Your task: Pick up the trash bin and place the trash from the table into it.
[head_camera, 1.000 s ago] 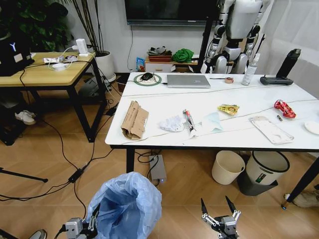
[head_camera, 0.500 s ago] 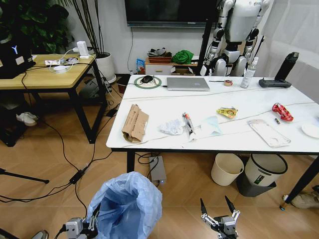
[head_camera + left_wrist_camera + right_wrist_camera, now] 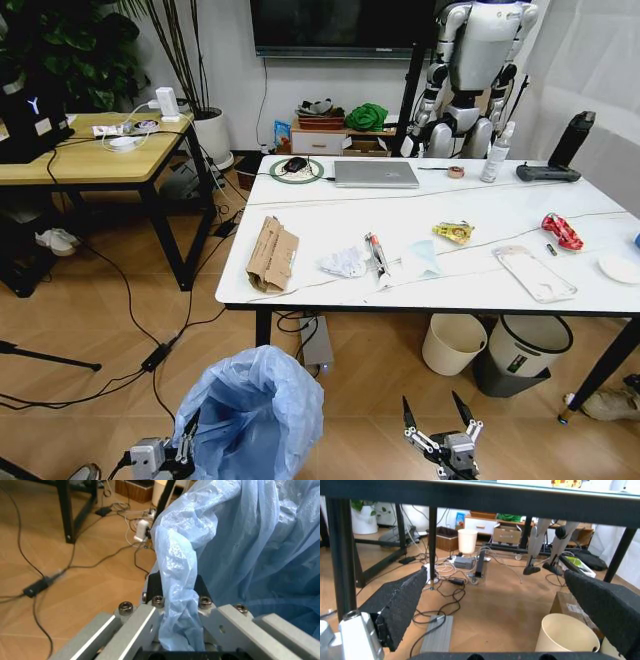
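A: What changed?
B: The whole head view has shifted: the camera moved, the trash did not. The bin (image 3: pixel 252 415) hangs low on the left, short of the surface (image 3: pixel 330 215), bag pinched in the left gripper (image 3: pixel 176 594).

A: Right gripper (image 3: pixel 437 410)?
B: Jaws spread, empty.

A: Count, left to right?
B: One cardboard (image 3: pixel 271 253), one tissue (image 3: pixel 344 263), one yellow wrapper (image 3: pixel 454 232), one red wrapper (image 3: pixel 562 231).

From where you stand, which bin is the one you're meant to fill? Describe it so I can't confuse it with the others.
Look in front of the white marble-look table, on the wooden floor nearest the robot. The trash bin is there, gripped by the left pincer. Unlike the cream round bin and the black-rimmed grey bin under the table, it is wrapped in a billowing light-blue plastic bag.
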Tool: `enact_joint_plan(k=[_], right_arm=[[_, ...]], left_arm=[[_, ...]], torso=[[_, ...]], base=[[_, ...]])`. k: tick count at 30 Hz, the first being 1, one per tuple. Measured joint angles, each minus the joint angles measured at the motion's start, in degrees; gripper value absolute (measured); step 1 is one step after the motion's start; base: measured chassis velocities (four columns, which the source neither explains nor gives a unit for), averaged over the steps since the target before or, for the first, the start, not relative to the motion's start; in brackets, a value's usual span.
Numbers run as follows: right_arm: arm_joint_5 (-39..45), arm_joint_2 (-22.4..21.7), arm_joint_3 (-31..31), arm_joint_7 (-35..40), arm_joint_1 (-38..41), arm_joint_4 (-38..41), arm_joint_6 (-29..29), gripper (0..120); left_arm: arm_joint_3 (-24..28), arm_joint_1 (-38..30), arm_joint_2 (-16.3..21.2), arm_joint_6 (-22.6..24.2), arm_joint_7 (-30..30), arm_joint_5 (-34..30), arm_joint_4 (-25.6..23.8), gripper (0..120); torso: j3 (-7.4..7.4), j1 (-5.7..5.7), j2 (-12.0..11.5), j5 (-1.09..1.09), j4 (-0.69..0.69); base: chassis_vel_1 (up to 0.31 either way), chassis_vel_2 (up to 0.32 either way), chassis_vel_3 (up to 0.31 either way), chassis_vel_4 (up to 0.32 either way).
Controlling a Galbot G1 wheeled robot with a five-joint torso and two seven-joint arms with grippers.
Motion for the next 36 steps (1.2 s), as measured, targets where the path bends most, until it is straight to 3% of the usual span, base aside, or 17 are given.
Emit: enact_joint_plan(k=[16, 29, 36], right_arm=[[1.6, -0.1, -0.5, 0.0, 0.0, 1.0, 0.9, 100], [5.0, -6.1, -1.6, 0.0, 1.4, 1.3, 1.1, 100], [5.4, -6.8, -2.4, 1.0, 1.9, 1.2, 0.9, 100]], left_arm=[[2.4, 2.0, -2.0, 1.4, 0.2, -2.0, -2.8, 0], [2.6, 5.4, -7.0, 0.2, -0.9, 1.3, -4.3, 0], [1.6, 6.0, -7.7, -0.5, -1.1, 1.9, -3.9, 0]], torso=[[2.44, 1.97, 4.4, 0.01, -0.01], [4.64, 3.77, 8.4, 0.01, 0.0], [5.76, 4.69, 10.5, 0.0, 0.0]], base=[[0.0, 0.0, 0.0, 0.0], [0.0, 0.0, 0.0, 0.0], [0.0, 0.0, 0.0, 0.0]])
